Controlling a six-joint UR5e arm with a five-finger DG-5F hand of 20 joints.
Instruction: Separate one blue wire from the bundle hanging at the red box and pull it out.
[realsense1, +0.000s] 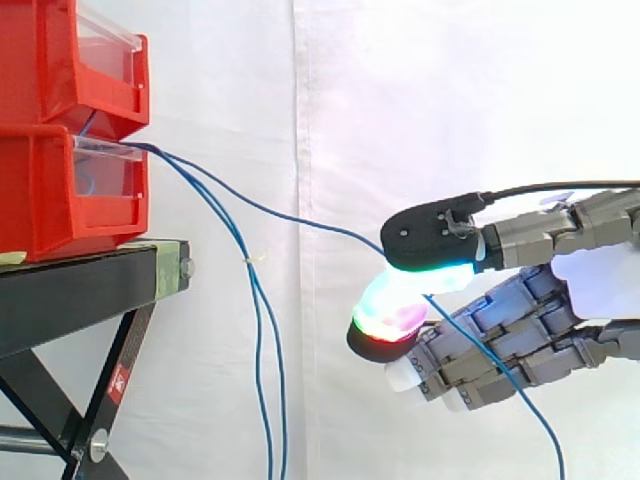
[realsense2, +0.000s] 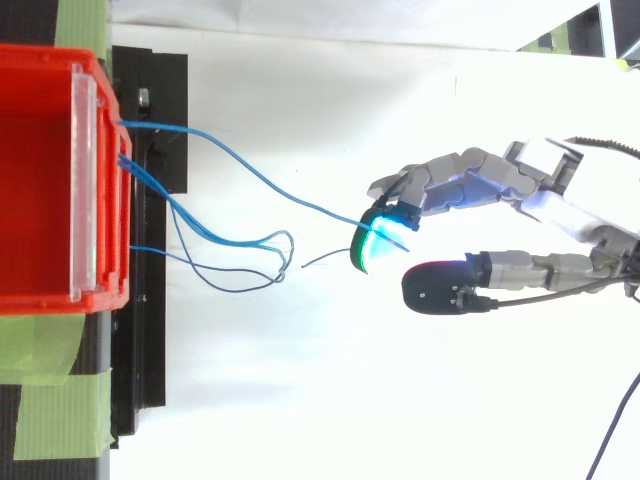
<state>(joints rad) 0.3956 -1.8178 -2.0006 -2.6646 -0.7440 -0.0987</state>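
Two stacked red bins (realsense1: 45, 195) stand on a black stand (realsense1: 75, 290) at the left. Several blue wires come out of the lower bin's front. Most of them hang down as a bundle (realsense1: 262, 340), looping below the bin's front in the top view (realsense2: 245, 243). One blue wire (realsense1: 280, 213) is drawn away from the rest and runs taut to the right. My hand (realsense1: 525, 315) is curled and pinches this wire (realsense2: 300, 200) between the thumb and a glowing fingertip (realsense2: 375, 240). The wire's free tail drops down to the right below the hand.
The white curtain fills the background. The stand's legs slope down at the lower left in the side view. Green tape (realsense2: 60, 400) lies on the stand beside the red bin (realsense2: 40, 180) in the top view. Open space separates the bins and the hand.
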